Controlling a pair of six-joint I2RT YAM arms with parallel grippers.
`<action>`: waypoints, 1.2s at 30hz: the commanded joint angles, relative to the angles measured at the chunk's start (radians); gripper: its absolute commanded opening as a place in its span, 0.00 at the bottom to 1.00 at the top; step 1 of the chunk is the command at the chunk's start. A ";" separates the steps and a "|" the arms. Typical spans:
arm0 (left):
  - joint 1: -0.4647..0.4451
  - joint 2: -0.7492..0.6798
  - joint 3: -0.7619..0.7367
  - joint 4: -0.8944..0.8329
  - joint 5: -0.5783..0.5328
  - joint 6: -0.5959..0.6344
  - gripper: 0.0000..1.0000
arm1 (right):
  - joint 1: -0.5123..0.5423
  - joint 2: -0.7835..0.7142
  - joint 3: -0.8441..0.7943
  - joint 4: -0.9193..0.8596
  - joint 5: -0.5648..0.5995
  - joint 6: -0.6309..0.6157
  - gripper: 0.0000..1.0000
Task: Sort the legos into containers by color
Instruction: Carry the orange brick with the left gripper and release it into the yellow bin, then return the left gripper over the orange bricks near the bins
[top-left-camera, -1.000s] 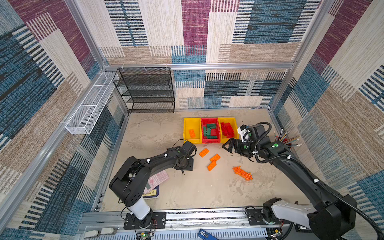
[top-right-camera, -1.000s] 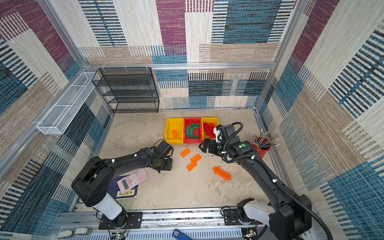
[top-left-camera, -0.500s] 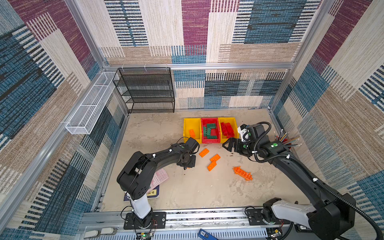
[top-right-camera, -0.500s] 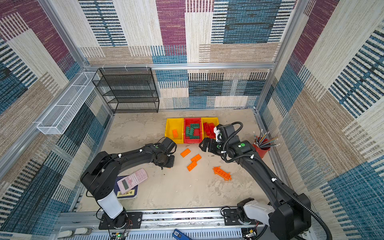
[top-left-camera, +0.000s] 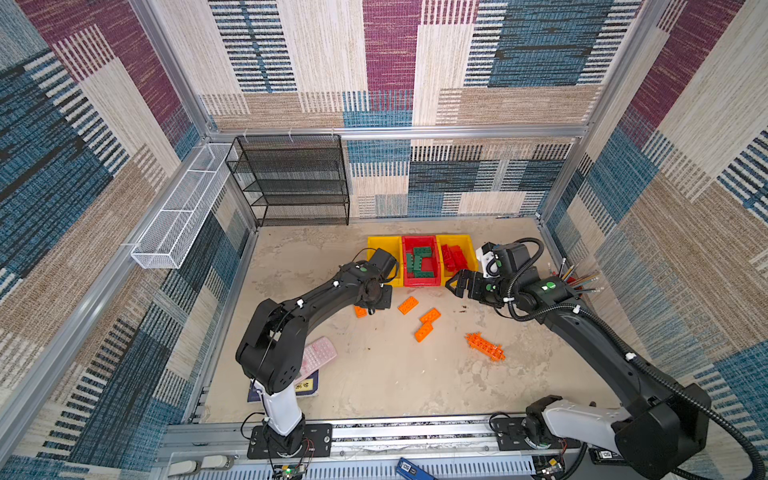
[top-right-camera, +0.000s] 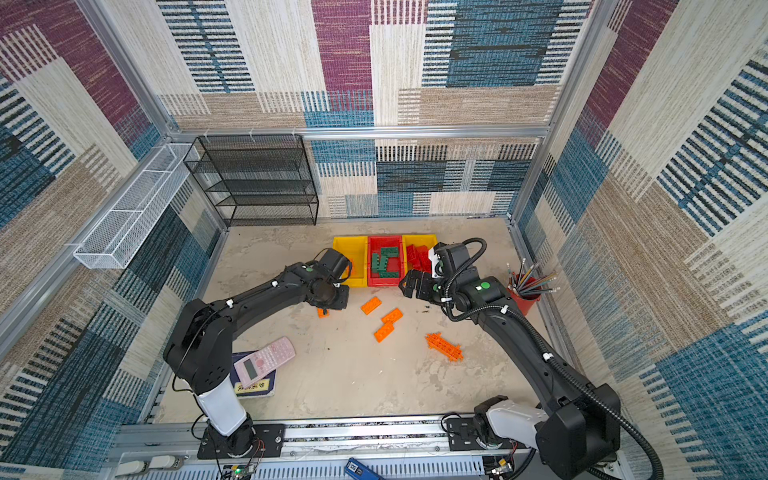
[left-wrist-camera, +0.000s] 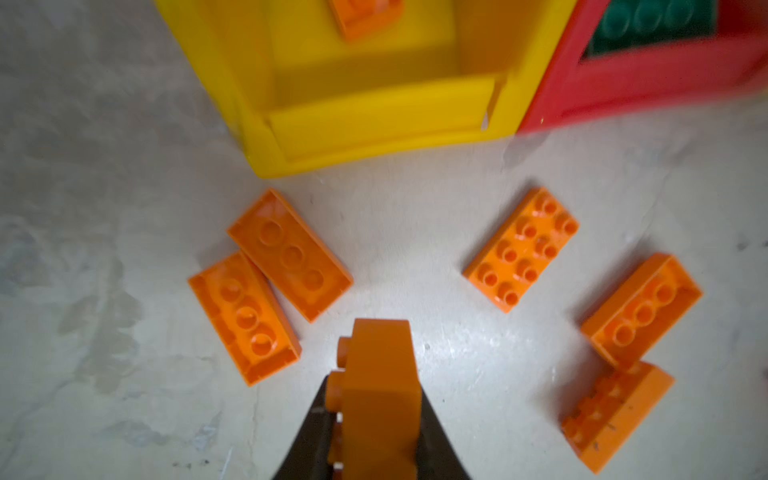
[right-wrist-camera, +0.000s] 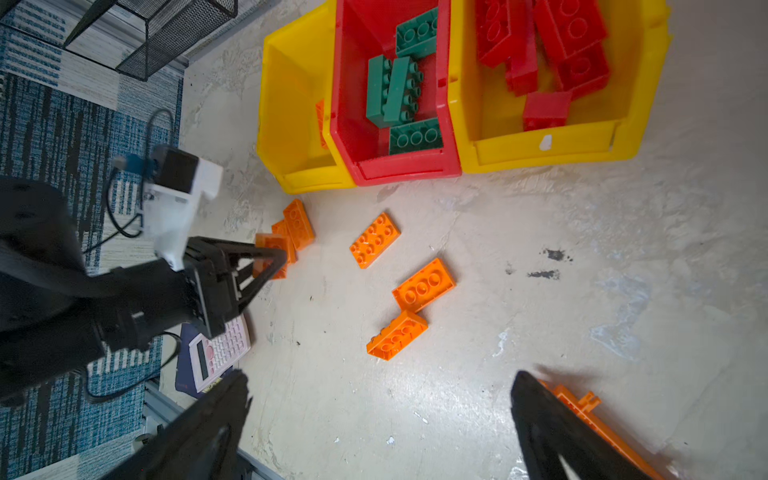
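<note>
Left end effector (left-wrist-camera: 374, 401) is pinching an orange brick (left-wrist-camera: 380, 365) on edge, close to the desk (top-left-camera: 374, 374), just in front of the yellow bin (left-wrist-camera: 374, 120) that holds one orange piece (left-wrist-camera: 365, 16). Right end effector (right-wrist-camera: 380, 419) is spread wide, holding nothing, near the front of the other yellow bin (right-wrist-camera: 540, 153). Green bricks (right-wrist-camera: 399, 91) are in the red bin (right-wrist-camera: 407, 172), red bricks (right-wrist-camera: 561, 41) are in that second yellow bin, and five orange bricks (left-wrist-camera: 521, 249) plus the lattice piece (top-left-camera: 484, 346) are loose on the desk.
</note>
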 joint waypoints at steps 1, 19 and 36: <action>0.041 0.028 0.100 -0.047 -0.036 0.035 0.20 | 0.002 0.007 0.014 0.016 0.026 -0.015 1.00; 0.133 0.496 0.732 -0.148 0.059 0.078 0.38 | 0.001 0.040 0.033 0.011 0.040 -0.002 1.00; 0.136 0.148 0.361 -0.078 -0.005 0.018 0.61 | 0.001 0.079 0.087 -0.019 0.014 -0.053 1.00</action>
